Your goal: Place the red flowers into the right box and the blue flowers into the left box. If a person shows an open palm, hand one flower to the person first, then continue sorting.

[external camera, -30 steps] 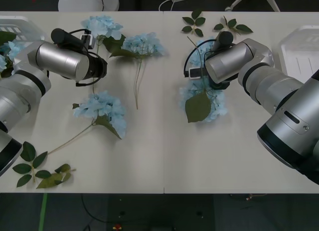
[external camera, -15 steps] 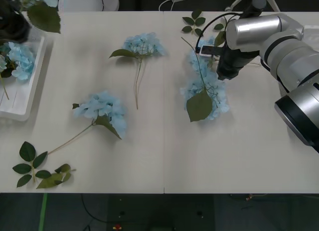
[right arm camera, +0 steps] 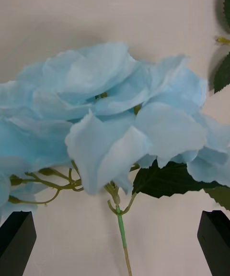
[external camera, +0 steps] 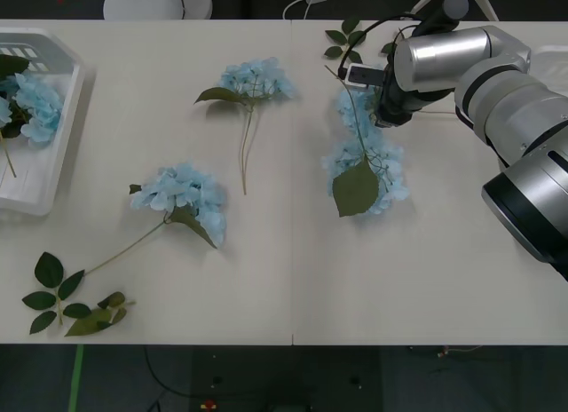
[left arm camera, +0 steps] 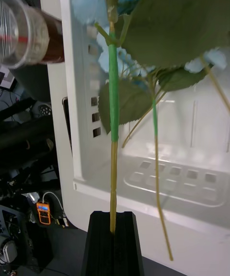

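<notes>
The left end effector (left arm camera: 111, 237) has carried its stem (left arm camera: 113, 113) off the counter and pinches it over the left box (left arm camera: 201, 180), ready to drop. The right end effector (right arm camera: 115, 242), fingers spread, now hangs over a blue flower (external camera: 366, 159) near the far edge

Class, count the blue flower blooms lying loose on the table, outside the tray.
4: one far centre, one near left, and two overlapping under the right tool.
</notes>
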Robot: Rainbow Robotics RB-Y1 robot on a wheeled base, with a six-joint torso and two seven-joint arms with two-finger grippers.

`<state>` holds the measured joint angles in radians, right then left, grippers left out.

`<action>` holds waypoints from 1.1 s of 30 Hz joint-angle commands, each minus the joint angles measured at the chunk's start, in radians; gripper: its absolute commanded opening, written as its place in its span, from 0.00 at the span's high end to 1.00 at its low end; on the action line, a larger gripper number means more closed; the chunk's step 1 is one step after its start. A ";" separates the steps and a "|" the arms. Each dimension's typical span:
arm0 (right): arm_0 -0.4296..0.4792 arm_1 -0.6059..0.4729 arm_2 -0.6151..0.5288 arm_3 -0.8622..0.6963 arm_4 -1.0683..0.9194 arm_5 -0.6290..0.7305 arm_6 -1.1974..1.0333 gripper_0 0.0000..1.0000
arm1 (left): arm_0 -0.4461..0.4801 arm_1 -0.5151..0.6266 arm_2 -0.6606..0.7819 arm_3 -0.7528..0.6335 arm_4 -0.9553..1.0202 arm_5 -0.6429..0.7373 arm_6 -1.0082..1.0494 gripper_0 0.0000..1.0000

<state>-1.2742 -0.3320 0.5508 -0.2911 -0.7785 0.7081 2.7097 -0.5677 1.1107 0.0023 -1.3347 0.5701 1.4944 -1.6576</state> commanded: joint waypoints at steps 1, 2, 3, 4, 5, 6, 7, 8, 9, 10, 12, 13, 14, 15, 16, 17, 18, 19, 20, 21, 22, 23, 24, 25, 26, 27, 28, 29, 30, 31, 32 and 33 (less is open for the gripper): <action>-0.008 0.036 0.041 -0.006 0.031 -0.036 -0.004 0.00 | 0.169 0.066 0.111 -0.087 0.010 -0.029 -0.179 1.00; -0.005 0.041 0.049 -0.006 0.045 -0.041 -0.004 0.00 | 0.204 0.075 0.120 -0.110 0.010 -0.029 -0.189 1.00; -0.004 0.047 0.054 -0.006 0.061 -0.042 -0.004 0.00 | 0.232 0.087 0.123 -0.127 0.017 -0.029 -0.192 1.00; -0.002 0.050 0.057 -0.008 0.074 -0.042 -0.004 0.06 | 0.255 0.097 0.123 -0.139 0.030 -0.029 -0.192 1.00; 0.000 0.057 0.058 -0.006 0.094 -0.042 -0.004 0.15 | 0.285 0.115 0.123 -0.156 0.051 -0.029 -0.192 1.00; 0.003 0.062 0.061 -0.006 0.107 -0.042 -0.004 0.23 | 0.305 0.126 0.123 -0.164 0.063 -0.033 -0.192 1.00; 0.004 0.064 0.063 -0.008 0.113 -0.042 -0.004 0.25 | 0.313 0.127 0.123 -0.164 0.065 -0.036 -0.192 1.00; 0.006 0.068 0.067 -0.008 0.119 -0.042 -0.004 0.30 | 0.318 0.127 0.123 -0.164 0.065 -0.039 -0.191 1.00; 0.007 0.068 0.072 -0.008 0.120 -0.042 -0.004 0.34 | 0.319 0.126 0.123 -0.162 0.063 -0.039 -0.191 1.00; 0.009 0.071 0.077 -0.008 0.120 -0.042 -0.004 0.36 | 0.319 0.126 0.123 -0.159 0.063 -0.040 -0.189 1.00; 0.010 0.071 0.084 -0.006 0.119 -0.041 -0.004 0.48 | 0.319 0.126 0.123 -0.159 0.063 -0.039 -0.191 0.98; 0.013 0.071 0.086 -0.006 0.119 -0.041 -0.004 0.54 | 0.319 0.126 0.123 -0.159 0.062 -0.039 -0.189 0.89; 0.015 0.071 0.087 -0.006 0.117 -0.041 -0.004 0.57 | 0.319 0.126 0.123 -0.159 0.062 -0.040 -0.191 0.81; 0.016 0.073 0.089 -0.006 0.116 -0.041 -0.004 0.63 | 0.319 0.126 0.123 -0.159 0.060 -0.040 -0.189 0.59; 0.019 0.074 0.093 -0.006 0.116 -0.041 -0.004 0.71 | 0.319 0.126 0.123 -0.159 0.060 -0.042 -0.191 0.44; 0.021 0.079 0.098 -0.006 0.116 -0.041 -0.004 0.75 | 0.319 0.126 0.125 -0.159 0.060 -0.042 -0.189 0.37; 0.026 0.079 0.104 -0.006 0.116 -0.041 -0.004 0.77 | 0.319 0.126 0.128 -0.159 0.060 -0.043 -0.189 0.31; 0.027 0.082 0.109 -0.006 0.116 -0.041 -0.004 0.77 | 0.319 0.126 0.131 -0.159 0.060 -0.045 -0.191 0.27; 0.029 0.083 0.112 -0.006 0.116 -0.041 -0.004 0.77 | 0.321 0.126 0.131 -0.159 0.062 -0.048 -0.191 0.23; 0.032 0.083 0.115 -0.006 0.116 -0.041 -0.004 0.78 | 0.321 0.126 0.134 -0.159 0.065 -0.056 -0.192 0.17; 0.035 0.085 0.115 -0.006 0.114 -0.042 -0.004 0.77 | 0.321 0.126 0.140 -0.159 0.074 -0.060 -0.192 0.11; 0.036 0.085 0.115 -0.006 0.114 -0.042 -0.004 0.78 | 0.321 0.126 0.146 -0.159 0.086 -0.062 -0.194 0.04; 0.036 0.087 0.116 -0.006 0.113 -0.044 -0.004 0.77 | 0.322 0.126 0.160 -0.159 0.111 -0.063 -0.197 0.00; 0.036 0.087 0.116 -0.006 0.111 -0.047 -0.004 0.77 | 0.324 0.126 0.169 -0.159 0.132 -0.065 -0.200 0.00; 0.038 0.087 0.116 -0.006 0.110 -0.047 -0.004 0.77 | 0.324 0.127 0.177 -0.159 0.149 -0.065 -0.202 0.00; 0.038 0.088 0.116 -0.006 0.108 -0.050 -0.004 0.77 | 0.325 0.129 0.191 -0.159 0.175 -0.066 -0.208 0.00; 0.041 0.091 0.116 -0.006 0.105 -0.053 -0.004 0.77 | 0.328 0.133 0.212 -0.159 0.214 -0.065 -0.218 0.00; 0.041 0.091 0.116 -0.006 0.104 -0.056 -0.004 0.77 | 0.333 0.135 0.232 -0.159 0.244 -0.066 -0.232 0.00; 0.041 0.094 0.116 -0.006 0.102 -0.058 -0.004 0.77 | 0.339 0.138 0.258 -0.159 0.275 -0.065 -0.246 0.00; 0.042 0.096 0.118 -0.006 0.100 -0.058 -0.004 0.77 | 0.344 0.138 0.281 -0.159 0.304 -0.065 -0.258 0.00; 0.042 0.096 0.120 -0.006 0.100 -0.058 -0.004 0.78 | 0.347 0.138 0.301 -0.159 0.333 -0.066 -0.271 0.00; 0.041 0.097 0.123 -0.006 0.099 -0.056 -0.004 0.78 | 0.345 0.138 0.318 -0.159 0.378 -0.068 -0.287 0.00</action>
<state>-1.2326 -0.2682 0.6578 -0.2905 -0.6702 0.6608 2.7097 -0.2462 1.1771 0.2306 -1.4748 0.8714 1.4409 -1.8652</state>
